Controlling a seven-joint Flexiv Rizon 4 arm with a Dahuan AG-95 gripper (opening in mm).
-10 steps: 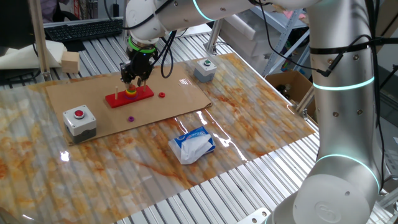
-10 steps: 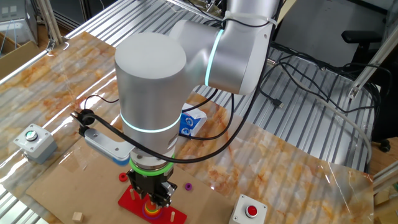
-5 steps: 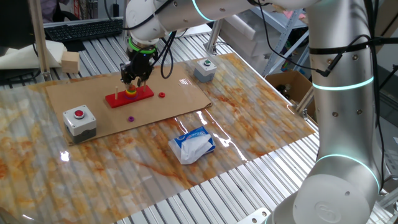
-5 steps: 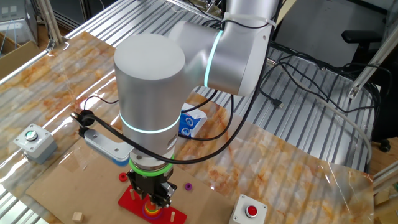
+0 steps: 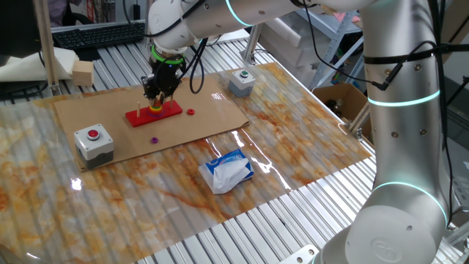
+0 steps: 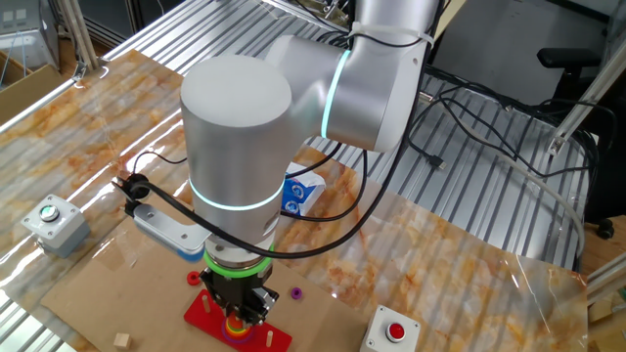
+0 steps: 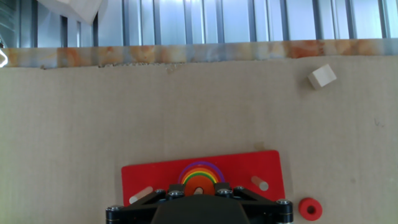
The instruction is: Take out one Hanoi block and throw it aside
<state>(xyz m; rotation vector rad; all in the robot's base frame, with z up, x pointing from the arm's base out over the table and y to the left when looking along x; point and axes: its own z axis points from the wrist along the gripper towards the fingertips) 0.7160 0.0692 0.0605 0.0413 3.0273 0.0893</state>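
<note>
Hardly anything has shifted over the last second, and that is the main news.

From one fixed view, the gripper (image 5: 158, 94) hangs at the upper left of the frame exactly where it was a second ago, low over the middle of the red base (image 5: 172, 110) on the cardboard sheet (image 5: 110, 110). A spot of yellow and orange, the ring stack (image 5: 155, 108), shows just under the fingers. The loose dark red disc (image 5: 190, 111) lies just right of the base and the purple disc (image 5: 154, 139) below it. Neither has stirred.

From the other fixed view, at the bottom centre, the gripper (image 6: 238, 315) is down at the ring stack (image 6: 235, 328) as before. Perhaps it sits a touch higher, but too little to be sure. The purple disc (image 6: 295, 292) rests to its right.

The hand view settles where the Hanoi block (image 7: 199, 185) is. The small orange-red ring sits at the centre of the rainbow rings, on the middle peg of the red base (image 7: 155, 174), at the bottom centre of the frame. It is right against the dark body of the gripper (image 7: 199, 205). The loose dark red disc (image 7: 309, 208) is at the lower right, and a small wooden cube (image 7: 322, 76) at the upper right.

Whether the fingers have clamped on the ring or stand apart around it cannot be told, since their tips are hidden.

As a judgement, the arm is paused at the grasp. The block is not yet off its peg, so the lift and the toss are both left to do.
</note>
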